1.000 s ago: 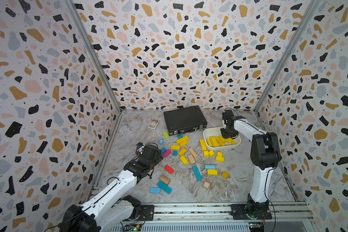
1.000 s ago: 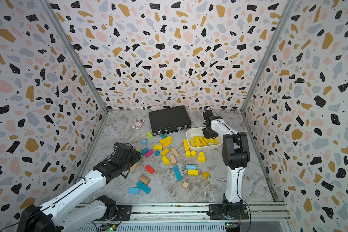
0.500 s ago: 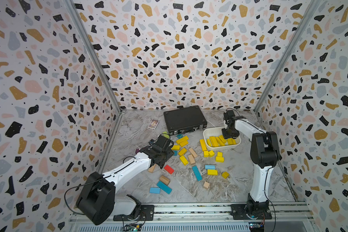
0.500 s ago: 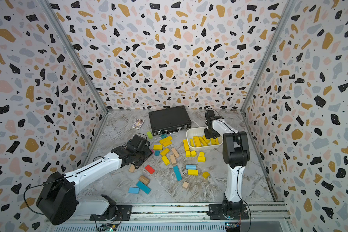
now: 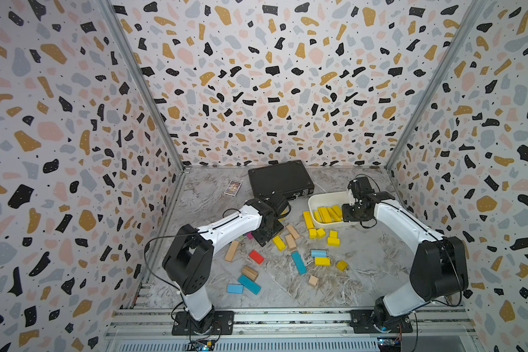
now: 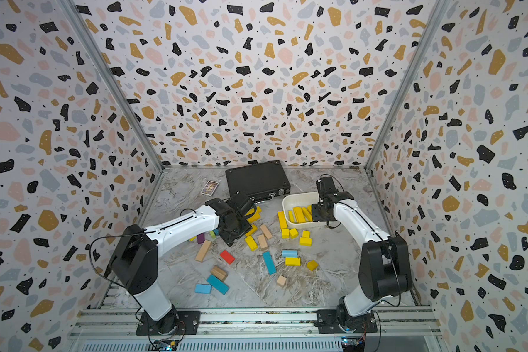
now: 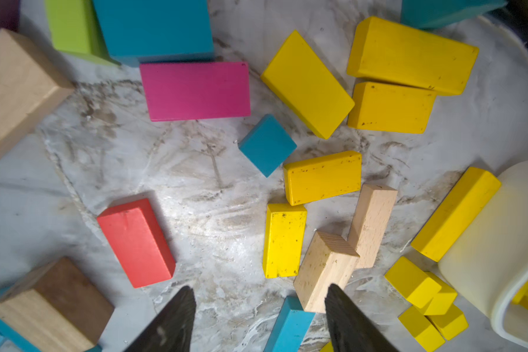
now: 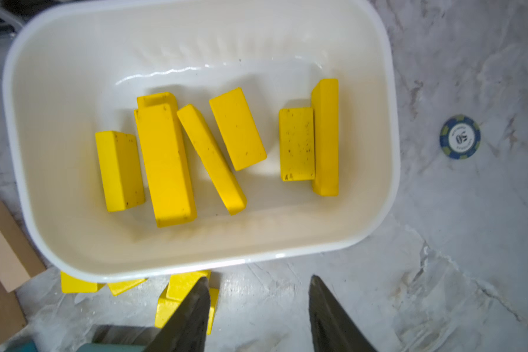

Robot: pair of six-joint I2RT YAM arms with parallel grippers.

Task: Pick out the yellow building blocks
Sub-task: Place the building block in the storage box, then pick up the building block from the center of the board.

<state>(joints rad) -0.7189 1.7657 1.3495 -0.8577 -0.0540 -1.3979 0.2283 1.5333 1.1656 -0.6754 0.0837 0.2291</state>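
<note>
Several yellow building blocks [image 8: 165, 164] lie in the white bin [image 8: 195, 265], seen in both top views [image 5: 326, 213] [image 6: 299, 215]. More yellow building blocks lie loose on the marble floor: a long bar [image 5: 308, 219] against the bin, cubes [image 5: 316, 233], and bars [image 7: 322, 176] [image 7: 284, 240] among the mixed blocks. My left gripper [image 7: 259, 288] hangs open and empty above this cluster [image 5: 265, 237]. My right gripper [image 8: 259, 279] is open and empty beside the bin's rim, over its right end [image 5: 349, 216].
A black case [image 5: 281, 179] and a card pack [image 5: 233, 188] lie at the back. A poker chip [image 8: 460, 137] sits beside the bin. Tan [image 5: 231, 250], red [image 5: 256, 256], blue [image 5: 298, 262], pink [image 7: 195, 91] and lime-green [image 7: 70, 27] blocks are scattered about.
My left arm has swung from the near left toward the back and right, over the middle cluster of blocks. The right arm has stayed at the bin.
</note>
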